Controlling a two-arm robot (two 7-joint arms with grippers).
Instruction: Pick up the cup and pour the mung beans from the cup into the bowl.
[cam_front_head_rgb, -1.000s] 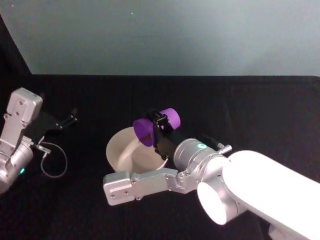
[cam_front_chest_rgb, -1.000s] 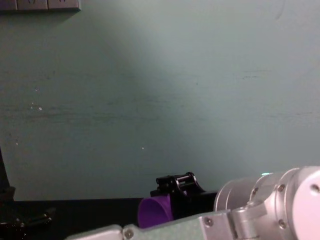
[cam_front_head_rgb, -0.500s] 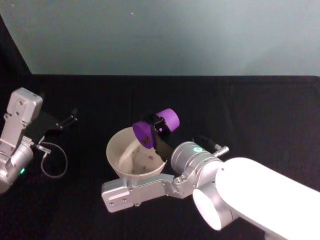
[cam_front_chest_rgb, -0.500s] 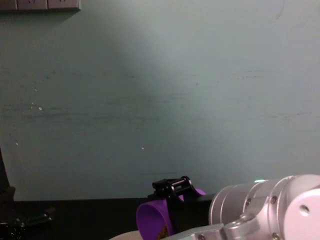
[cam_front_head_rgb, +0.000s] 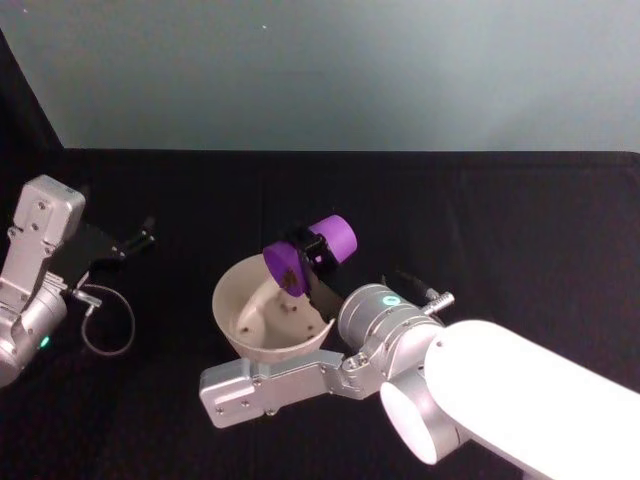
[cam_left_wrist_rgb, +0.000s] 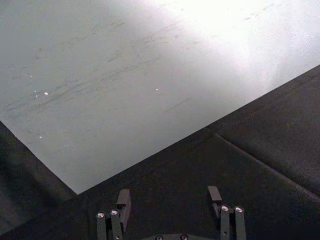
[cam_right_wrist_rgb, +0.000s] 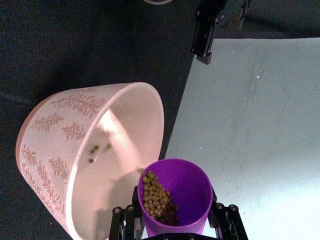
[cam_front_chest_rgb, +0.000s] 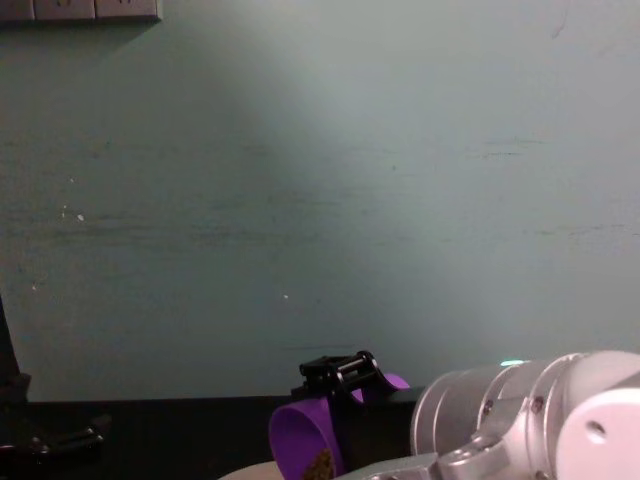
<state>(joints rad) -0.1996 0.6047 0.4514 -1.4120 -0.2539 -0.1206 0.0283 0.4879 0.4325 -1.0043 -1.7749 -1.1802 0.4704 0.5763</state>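
The cup (cam_front_head_rgb: 338, 238) lies tipped over the rim of the bowl (cam_front_head_rgb: 217, 305), pinched in the right gripper (cam_front_head_rgb: 310, 252), with mung beans (cam_right_wrist_rgb: 157, 197) heaped at its lip and a few lying inside the bowl. The bowl stands on a tabletop (cam_front_head_rgb: 500, 220) draped in black cloth that runs back to a plain pale green wall (cam_front_head_rgb: 350, 70). Well apart on the left, the left gripper (cam_left_wrist_rgb: 169, 200) hangs with its fingers spread, holding nothing.

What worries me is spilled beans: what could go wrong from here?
The right gripper holds the cup tilted at the bowl's rim, so mung beans may bounce out onto the cloth. The right arm's link lies close by the bowl's near side and might nudge it. The left gripper idles far left.
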